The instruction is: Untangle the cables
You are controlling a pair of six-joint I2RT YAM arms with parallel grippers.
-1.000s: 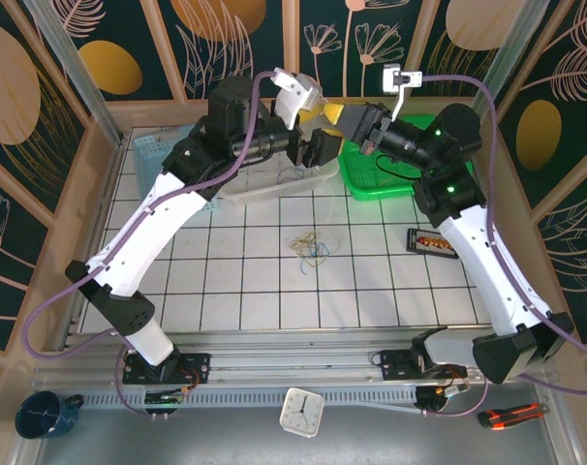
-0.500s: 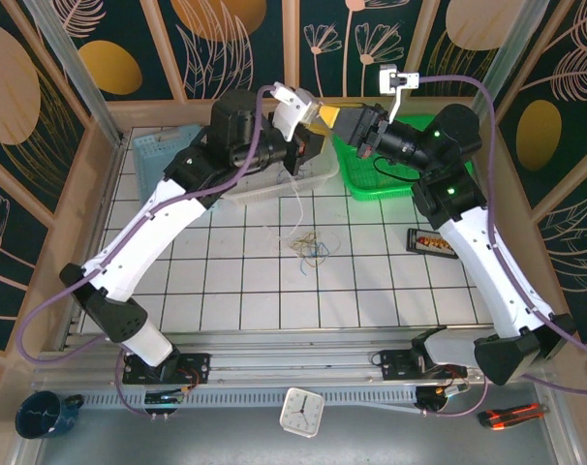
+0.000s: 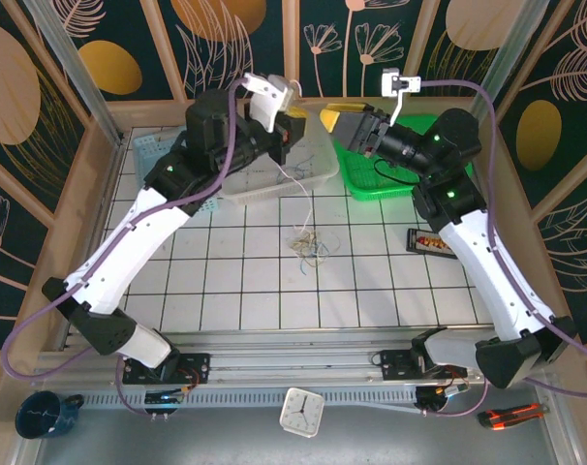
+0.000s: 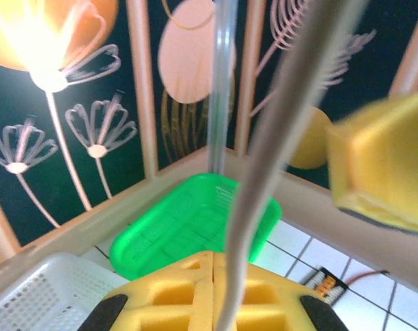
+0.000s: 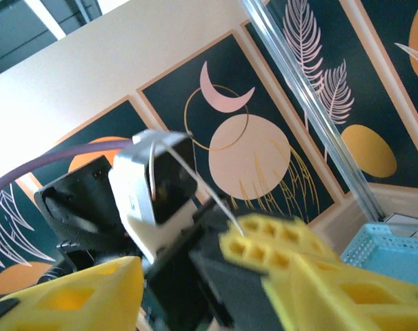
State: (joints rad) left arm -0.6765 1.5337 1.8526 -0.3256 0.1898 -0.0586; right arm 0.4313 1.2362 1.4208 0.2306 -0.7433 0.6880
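Tiled desk (image 3: 245,291): left gripper (image 3: 292,133) clamped on white cable (image 4: 257,158), right gripper (image 3: 344,121) apart; pulling may tighten knotted cables (image 3: 310,247)

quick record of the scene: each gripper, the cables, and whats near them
left gripper: shut on white cable, raised above the clear tray
right gripper: open, holding nothing, facing the left gripper by the green tray
white cable: hangs from the left gripper down towards the cable clump
cable clump: on the white tiles, mid-table, blue, white and tan strands tangled
task state: not yet untangled
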